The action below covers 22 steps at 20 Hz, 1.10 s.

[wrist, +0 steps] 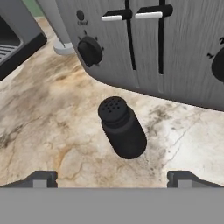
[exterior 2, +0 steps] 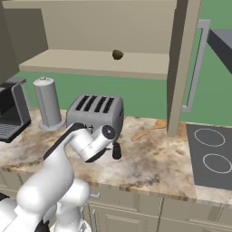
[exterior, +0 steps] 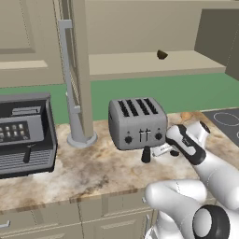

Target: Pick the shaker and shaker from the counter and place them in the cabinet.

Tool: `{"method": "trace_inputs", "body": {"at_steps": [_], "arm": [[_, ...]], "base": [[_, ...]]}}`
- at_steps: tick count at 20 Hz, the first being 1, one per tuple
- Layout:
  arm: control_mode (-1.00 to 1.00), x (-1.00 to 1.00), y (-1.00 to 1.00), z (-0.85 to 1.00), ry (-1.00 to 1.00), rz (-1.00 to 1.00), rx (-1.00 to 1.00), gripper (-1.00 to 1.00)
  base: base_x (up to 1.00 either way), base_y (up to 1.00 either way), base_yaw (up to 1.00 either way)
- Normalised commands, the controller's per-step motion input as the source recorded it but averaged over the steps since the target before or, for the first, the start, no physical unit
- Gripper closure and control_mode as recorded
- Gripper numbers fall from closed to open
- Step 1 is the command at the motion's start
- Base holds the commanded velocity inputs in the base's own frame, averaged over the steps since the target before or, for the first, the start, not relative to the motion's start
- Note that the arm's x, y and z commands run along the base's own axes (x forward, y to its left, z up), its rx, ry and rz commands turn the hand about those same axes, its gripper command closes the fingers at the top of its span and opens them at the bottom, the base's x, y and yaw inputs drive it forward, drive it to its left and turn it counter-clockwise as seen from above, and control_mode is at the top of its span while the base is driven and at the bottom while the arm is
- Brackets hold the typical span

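one black shaker (wrist: 121, 127) stands upright on the counter (exterior: 93, 170), just in front of the toaster (exterior: 137, 122), below its lever slots. it is a tapered bottle shape with a narrower, perforated cap and a smooth matte finish. from the hand view only this one shaker can be made out; where the second stands i cannot tell.

the gripper (wrist: 112, 179) hovers near the shaker on the side away from the toaster, its two dark finger tips spread wide with nothing between them. that spread, with the shaker centred in the gap, reads as lining up for a grasp across its body.

the toaster is a brushed grey box with a round black knob and four top slots. left of the toaster rise a grey cylinder and a dark coffee machine (exterior: 25, 135). the counter is mottled beige stone. above and behind the toaster, the cabinet (exterior: 149, 63) stands open, its tan shelf bearing a small brown lump (exterior: 162, 54).
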Motion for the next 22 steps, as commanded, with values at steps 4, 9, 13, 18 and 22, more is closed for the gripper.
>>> {"method": "trace_inputs", "body": {"at_steps": [4, 9, 13, 18, 22], "arm": [[-1.00, 0.03, 0.26, -0.14, -0.01, 0.00, -0.02, -1.00], [-1.00, 0.02, 0.19, -0.17, -0.04, 0.00, 0.00, -1.00], [-1.00, 0.07, 0.11, -0.23, -0.07, 0.00, -0.01, -1.00], [-1.00, 0.15, 0.15, -0.26, -0.04, 0.00, -0.04, -1.00], [-1.00, 0.16, 0.19, -0.24, -0.01, 0.00, -0.06, -1.00]], "base": [[0.00, 0.00, 0.00], [0.00, 0.00, 0.00], [0.00, 0.00, 0.00], [0.00, 0.00, 0.00], [0.00, 0.00, 0.00]]}}
